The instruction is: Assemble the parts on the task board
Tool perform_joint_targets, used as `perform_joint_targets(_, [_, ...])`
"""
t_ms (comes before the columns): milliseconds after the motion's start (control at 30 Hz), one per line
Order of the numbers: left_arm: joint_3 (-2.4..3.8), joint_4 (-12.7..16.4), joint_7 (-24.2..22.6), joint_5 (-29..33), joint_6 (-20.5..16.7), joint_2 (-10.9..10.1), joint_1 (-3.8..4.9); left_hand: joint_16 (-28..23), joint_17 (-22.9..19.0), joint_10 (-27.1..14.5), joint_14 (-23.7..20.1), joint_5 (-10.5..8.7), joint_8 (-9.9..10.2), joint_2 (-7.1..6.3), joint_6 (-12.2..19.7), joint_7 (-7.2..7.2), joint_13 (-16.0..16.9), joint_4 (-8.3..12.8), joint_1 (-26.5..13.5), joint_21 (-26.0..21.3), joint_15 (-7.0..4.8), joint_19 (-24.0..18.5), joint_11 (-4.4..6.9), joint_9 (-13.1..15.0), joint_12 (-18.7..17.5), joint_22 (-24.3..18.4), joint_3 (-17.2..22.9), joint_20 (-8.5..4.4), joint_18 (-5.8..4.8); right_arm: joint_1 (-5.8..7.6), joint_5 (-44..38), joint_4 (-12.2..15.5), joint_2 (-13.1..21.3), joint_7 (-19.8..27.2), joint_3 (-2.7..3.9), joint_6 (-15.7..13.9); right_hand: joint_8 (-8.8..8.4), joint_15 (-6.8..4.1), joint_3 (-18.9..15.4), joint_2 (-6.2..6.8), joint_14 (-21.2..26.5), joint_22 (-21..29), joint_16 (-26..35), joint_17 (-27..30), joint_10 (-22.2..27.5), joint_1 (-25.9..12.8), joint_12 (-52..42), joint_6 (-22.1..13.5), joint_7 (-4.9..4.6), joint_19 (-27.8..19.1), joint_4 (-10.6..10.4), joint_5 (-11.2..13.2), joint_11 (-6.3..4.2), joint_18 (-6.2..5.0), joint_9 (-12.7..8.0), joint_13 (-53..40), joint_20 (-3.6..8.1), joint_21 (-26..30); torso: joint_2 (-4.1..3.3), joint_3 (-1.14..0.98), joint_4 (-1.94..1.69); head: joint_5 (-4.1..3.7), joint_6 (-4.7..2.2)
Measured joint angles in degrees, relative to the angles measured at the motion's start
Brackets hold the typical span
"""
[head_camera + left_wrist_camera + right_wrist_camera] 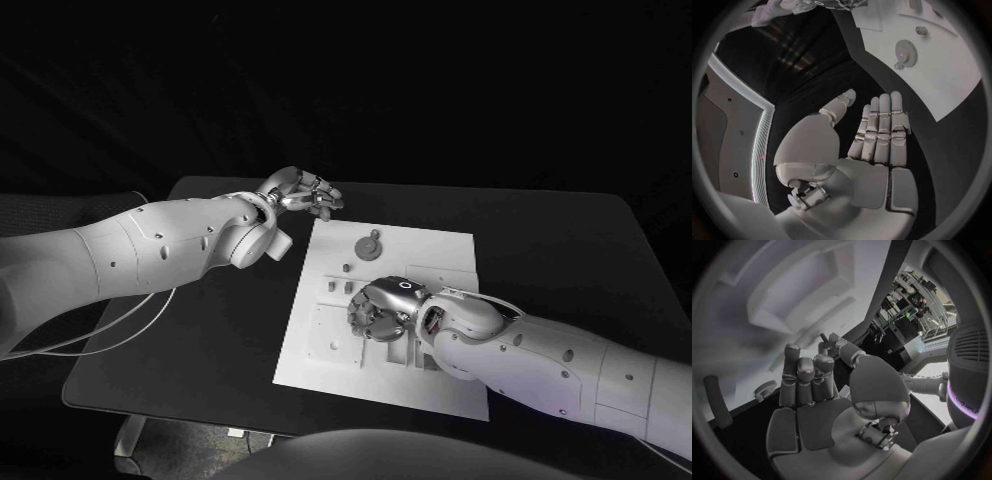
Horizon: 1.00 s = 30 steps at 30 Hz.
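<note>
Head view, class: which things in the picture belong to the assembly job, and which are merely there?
Belong to the job:
task board
gear lying on the board
right hand over the board
left hand beyond the board's far corner

Merely there:
black table
cable

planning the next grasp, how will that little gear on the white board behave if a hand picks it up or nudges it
The gear looks thin, stiff and probably light. Lying flat on the task board, it would likely slide, not roll, when nudged. Its low profile may make gripping its edge fiddly for the open left hand.

L hand (pixel 306 192) open w/ fingers straight, R hand (pixel 387 308) palm down, fingers partly curled, holding nothing visible.
</note>
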State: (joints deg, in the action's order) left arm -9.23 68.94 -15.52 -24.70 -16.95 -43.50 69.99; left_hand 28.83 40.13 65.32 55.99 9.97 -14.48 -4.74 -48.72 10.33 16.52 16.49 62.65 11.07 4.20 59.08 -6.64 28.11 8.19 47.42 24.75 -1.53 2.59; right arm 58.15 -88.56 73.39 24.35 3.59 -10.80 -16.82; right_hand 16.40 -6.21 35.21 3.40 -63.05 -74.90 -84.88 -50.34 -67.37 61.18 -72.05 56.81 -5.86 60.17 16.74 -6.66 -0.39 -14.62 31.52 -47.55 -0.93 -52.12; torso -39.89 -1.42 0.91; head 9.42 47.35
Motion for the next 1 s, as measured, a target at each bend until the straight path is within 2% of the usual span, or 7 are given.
perform_joint_targets(167, [0.0,0.0,0.0,0.0,0.0,0.0,0.0,0.0,0.0,0.0,0.0,0.0,0.0,0.0,0.0,0.0,0.0,0.0,0.0,0.0,0.0,0.0,0.0,0.0,0.0,0.0,0.0,0.0,0.0,-0.11,-0.1,-0.2,0.1,-0.3,-0.16,0.2,-1.7,0.45,-0.3,1.32,0.4,0.0,0.2,-0.1,0.6,0.5,0.0,-2.1,-0.81,-0.4,0.0,0.0,0.55,0.1,-0.7,-0.1,0.0,0.0,0.0,-0.03,0.0,-0.01,0.03])
perform_joint_targets(267, [0.0,0.0,0.0,0.0,0.0,0.0,0.0,0.0,0.1,0.0,0.0,0.0,0.0,0.0,0.0,0.0,0.0,0.0,0.0,-0.2,0.0,0.0,0.0,0.0,0.0,0.0,0.0,0.0,0.0,-0.12,-0.2,-0.2,0.1,-0.5,-0.17,0.2,-2.44,0.64,-0.4,1.65,0.6,0.0,0.2,-0.1,0.9,0.7,0.0,-2.9,-1.21,-0.4,0.0,0.2,0.85,0.42,-1.1,-0.1,0.0,0.0,0.0,-0.03,0.0,-0.03,0.04])
perform_joint_targets(467, [0.0,0.0,0.1,0.0,0.0,0.0,0.0,0.0,0.1,0.0,0.0,0.0,0.0,0.0,0.0,0.02,0.0,0.0,0.0,-0.2,0.0,0.0,0.0,-0.1,0.0,0.0,0.0,0.0,0.0,-0.12,-0.2,-0.1,0.0,-0.7,-0.16,0.2,-2.78,1.2,-0.7,1.76,0.8,0.0,0.2,-0.1,1.2,0.8,0.0,-3.5,-1.35,-0.6,0.0,0.2,1.23,0.51,-1.5,-0.1,-0.2,0.0,-0.01,-0.03,0.0,-0.07,0.04])
perform_joint_targets(533, [0.0,0.0,0.1,0.0,0.0,0.0,0.01,-0.3,0.3,0.0,0.0,0.0,0.0,0.0,0.3,0.31,0.0,0.0,0.0,-0.2,0.0,0.0,0.0,-0.2,0.0,0.0,0.0,0.0,0.0,-0.12,-0.2,-0.1,0.1,-0.8,-0.16,0.2,-3.11,1.28,-0.8,2.19,0.9,0.0,0.2,-0.1,1.3,0.8,0.0,-4.0,-1.53,-0.6,-0.1,0.3,1.32,0.8,-1.6,-0.1,-0.2,0.0,-0.01,-0.03,0.0,-0.07,0.04])
perform_joint_targets(800, [0.0,0.0,0.1,0.0,0.0,-0.1,0.01,-0.3,0.3,0.0,0.0,0.0,0.0,0.0,0.3,0.31,0.0,0.0,0.0,-0.2,0.0,0.0,0.0,-0.2,0.0,0.0,0.0,0.0,-0.01,-0.11,-0.2,-0.1,0.1,-0.8,-0.15,0.2,-3.11,1.35,-0.8,2.18,0.9,0.0,0.2,-0.1,1.5,0.8,0.0,-4.2,-1.73,-0.6,-0.1,0.4,1.52,0.08,-1.7,-0.1,-0.21,0.0,-0.01,-0.01,0.0,-0.13,0.08])
perform_joint_targets(1000, [0.0,0.0,0.2,0.0,0.0,-0.1,0.01,-0.3,0.4,0.0,0.0,0.0,0.0,0.0,0.3,0.31,0.0,0.0,0.0,-0.2,0.0,0.0,0.0,-0.2,0.0,0.0,0.0,0.0,-0.01,-0.11,-0.2,0.0,0.1,-0.9,-0.15,0.2,-3.11,1.42,-0.8,2.18,1.0,0.0,0.2,-0.1,1.5,0.8,0.0,-4.4,-1.71,-0.6,-0.1,0.4,1.52,0.04,-1.7,-0.1,-0.21,0.0,-0.01,-0.01,-0.01,-0.14,0.12])
